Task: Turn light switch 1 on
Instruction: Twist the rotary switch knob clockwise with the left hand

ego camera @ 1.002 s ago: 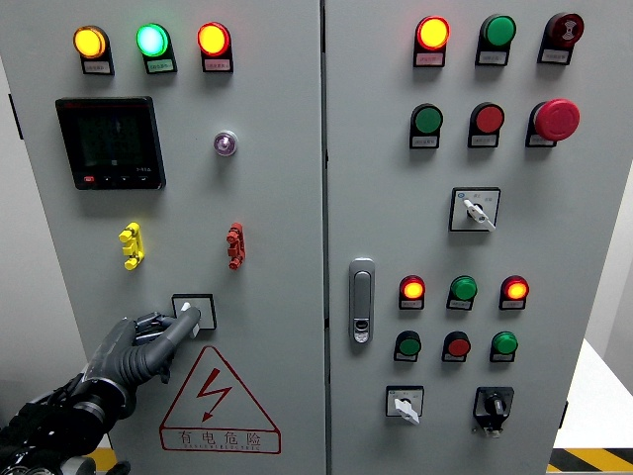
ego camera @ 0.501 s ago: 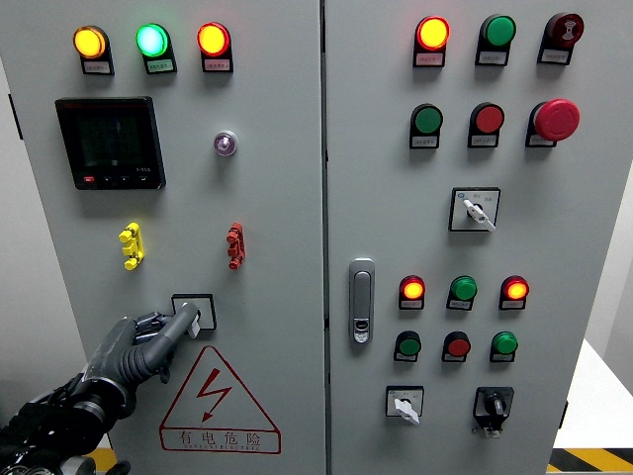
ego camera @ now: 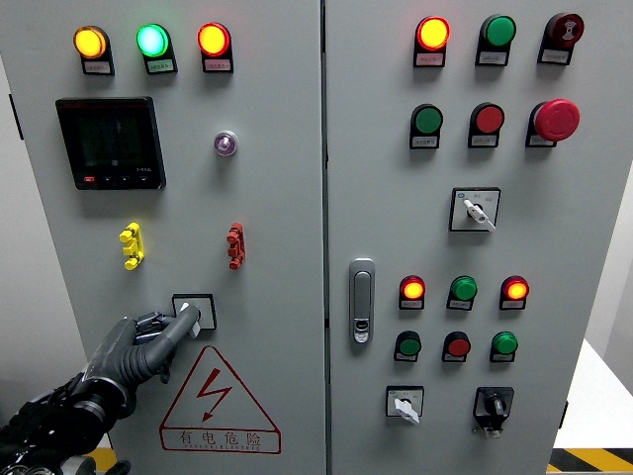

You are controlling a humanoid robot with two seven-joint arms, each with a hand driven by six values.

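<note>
A small rotary switch with a black square frame and a white lever sits low on the left cabinet door, above the red lightning warning triangle. My left hand reaches up from the lower left. Its dark fingers are pinched on the switch's white lever, covering the left half of the frame. The lever's pointing direction is hidden by the fingertips. My right hand does not show.
On the left door are three lit lamps, a black display, a yellow clip and a red clip. The right door carries a latch handle, several lamps and buttons, a red mushroom button and rotary switches.
The left fingertips rose slightly on the lever half a second ago and have settled back; the arm has otherwise stayed in place.
</note>
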